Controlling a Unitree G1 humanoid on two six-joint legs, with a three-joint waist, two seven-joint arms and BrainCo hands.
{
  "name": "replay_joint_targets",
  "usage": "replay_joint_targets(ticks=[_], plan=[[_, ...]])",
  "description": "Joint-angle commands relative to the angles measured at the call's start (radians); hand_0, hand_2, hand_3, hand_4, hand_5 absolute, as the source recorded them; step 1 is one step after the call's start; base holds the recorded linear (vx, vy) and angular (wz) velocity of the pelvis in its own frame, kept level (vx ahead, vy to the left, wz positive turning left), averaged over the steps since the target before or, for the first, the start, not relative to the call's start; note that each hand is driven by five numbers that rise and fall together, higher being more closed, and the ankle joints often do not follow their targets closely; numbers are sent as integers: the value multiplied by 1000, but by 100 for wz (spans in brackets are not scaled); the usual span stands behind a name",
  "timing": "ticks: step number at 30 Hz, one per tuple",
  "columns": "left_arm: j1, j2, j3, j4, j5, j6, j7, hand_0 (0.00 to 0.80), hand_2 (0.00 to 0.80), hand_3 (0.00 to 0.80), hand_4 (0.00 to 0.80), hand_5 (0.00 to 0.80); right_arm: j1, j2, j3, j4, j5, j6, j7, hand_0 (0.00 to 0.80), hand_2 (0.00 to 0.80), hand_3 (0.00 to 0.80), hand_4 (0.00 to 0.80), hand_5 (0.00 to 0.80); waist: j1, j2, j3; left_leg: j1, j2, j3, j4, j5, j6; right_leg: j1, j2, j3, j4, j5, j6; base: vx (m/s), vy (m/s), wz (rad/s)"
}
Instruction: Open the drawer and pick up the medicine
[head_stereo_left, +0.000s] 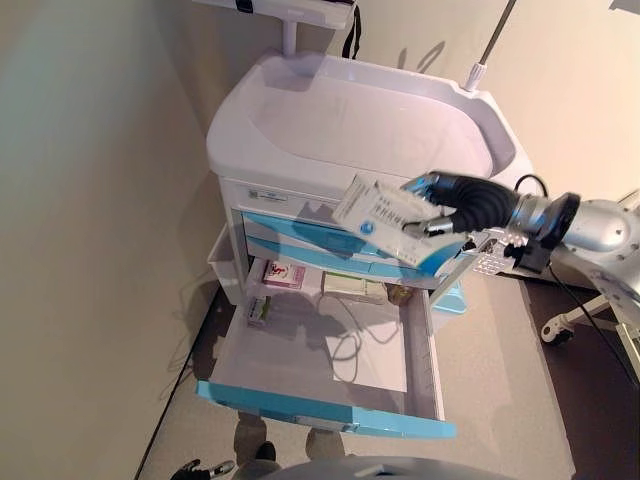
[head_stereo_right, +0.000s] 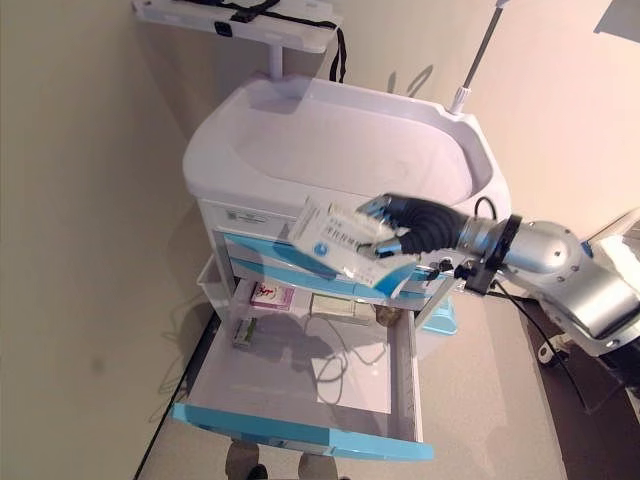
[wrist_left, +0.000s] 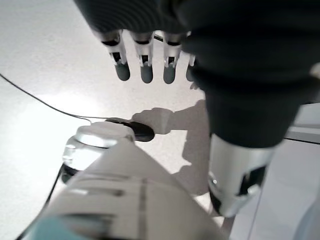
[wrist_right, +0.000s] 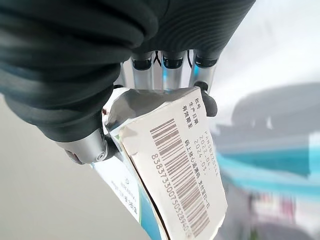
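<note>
Right hand (head_stereo_right: 415, 228) pinching a white medicine box (head_stereo_right: 345, 243) in the air, hovering over the open drawer (head_stereo_right: 300, 432), left hand (wrist_left: 150, 60) hanging with fingers straight.

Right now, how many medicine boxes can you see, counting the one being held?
4. One white and blue box is in the right robot hand. In the open drawer: a pink one, a pale one and a small one. More may be hidden.

Medicine box (head_stereo_right: 340, 243) in right hand (head_stereo_right: 405, 228)
</note>
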Motion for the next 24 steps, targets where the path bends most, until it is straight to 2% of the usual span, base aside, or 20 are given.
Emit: replay_joint_targets(ticks=[1, 4, 7, 8, 9, 10, 11, 12, 13, 15, 19, 20, 22, 24], plan=[[-12, 19, -30, 58, -24, -6, 3, 0, 0, 0, 0, 0, -147, 34, 42, 161, -47, -75, -153, 800, 800, 800, 800, 800, 26, -22, -51, -23, -5, 22, -2, 2, -21, -15, 1, -16, 37, 9, 57, 0, 0, 0], [-8, 24, -41, 57, -35, -2, 8, 0, 0, 0, 0, 0, -232, 52, 91, 236, -77, -70, -186, 800, 800, 800, 800, 800, 32, -26, -49, -22, -4, 20, -2, 2, -20, -14, 1, -17, 37, 11, 56, 0, 0, 0], [-5, 33, -57, 62, -59, 3, 14, 0, 0, 0, 0, 0, -395, 110, 186, 435, -163, -51, -255, 800, 800, 800, 800, 800, 41, -34, -45, -24, -5, 16, -2, 3, -19, -14, 4, -19, 36, 12, 54, 0, 0, 0], [-5, 32, -57, 62, -59, 3, 14, 0, 0, 0, 0, 0, -396, 110, 187, 436, -163, -51, -255, 800, 800, 800, 800, 800, 41, -34, -45, -24, -5, 15, -2, 3, -19, -14, 4, -19, 36, 12, 54, 0, 0, 0], [-8, 39, -69, 66, -72, 8, 14, 0, 0, 0, 0, 0, -499, 153, 251, 572, -222, -35, -291, 800, 800, 800, 800, 800, 49, -40, -41, -26, -6, 11, -2, 4, -18, -14, 5, -22, 36, 13, 52, -6, -6, 3], [-9, 43, -75, 68, -81, 11, 17, 0, 0, 0, 0, 0, -537, 184, 261, 648, -233, -28, -309, 800, 800, 800, 800, 800, 55, -43, -38, -28, -6, 9, -2, 5, -18, -15, 5, -23, 36, 15, 52, 0, 0, 0], [-10, 41, -74, 68, -81, 11, 17, 0, 0, 0, 0, 0, -543, 185, 266, 651, -232, -29, -309, 800, 800, 800, 800, 800, 54, -42, -37, -27, -6, 9, -2, 5, -18, -15, 5, -23, 36, 14, 52, 0, 0, 0], [-15, 51, -83, 72, -101, 13, 27, 0, 0, 0, 0, 0, -623, 242, 296, 785, -289, -15, -338, 800, 800, 800, 800, 800, 64, -49, -32, -30, -6, 2, -2, 7, -16, -17, 6, -27, 37, 15, 51, -4, -6, 4], [-15, 50, -82, 72, -101, 13, 27, 0, 0, 0, 0, 0, -627, 243, 299, 788, -288, -16, -338, 800, 800, 800, 800, 800, 63, -48, -32, -30, -6, 2, -2, 7, -16, -17, 6, -28, 37, 15, 51, -4, -7, 7], [-21, 59, -85, 81, -121, 17, 42, 0, 0, 0, 0, 0, -710, 337, 290, 1003, -350, 5, -383, 800, 800, 800, 800, 800, 78, -56, -23, -37, -8, -11, -2, 9, -13, -19, 6, -34, 38, 14, 50, 0, -9, 12], [-20, 64, -92, 91, -140, 18, 53, 0, 0, 0, 0, 0, -787, 448, 270, 1243, -430, 23, -421, 800, 800, 800, 800, 800, 100, -63, -13, -52, -14, -32, -2, 14, -9, -22, 7, -48, 38, 13, 49, 0, -4, 17], [-20, 64, -92, 91, -140, 18, 53, 0, 0, 0, 0, 0, -788, 449, 271, 1245, -430, 22, -421, 800, 800, 800, 800, 800, 99, -62, -13, -52, -14, -33, -2, 14, -9, -22, 7, -49, 38, 13, 49, 0, -3, 22], [-24, 68, -99, 100, -138, 22, 60, 0, 0, 0, 0, 0, -840, 508, 283, 1404, -517, 35, -442, 800, 800, 800, 800, 800, 115, -66, -7, -64, -18, -50, -2, 17, -6, -26, 6, -57, 37, 12, 49, 4, -3, 20], [-30, 73, -100, 105, -134, 23, 64, 0, 0, 0, 0, 0, -864, 531, 293, 1472, -579, 41, -453, 800, 800, 800, 800, 800, 123, -70, -2, -70, -20, -63, -2, 19, -5, -26, 6, -66, 35, 12, 49, 12, -7, 24]])
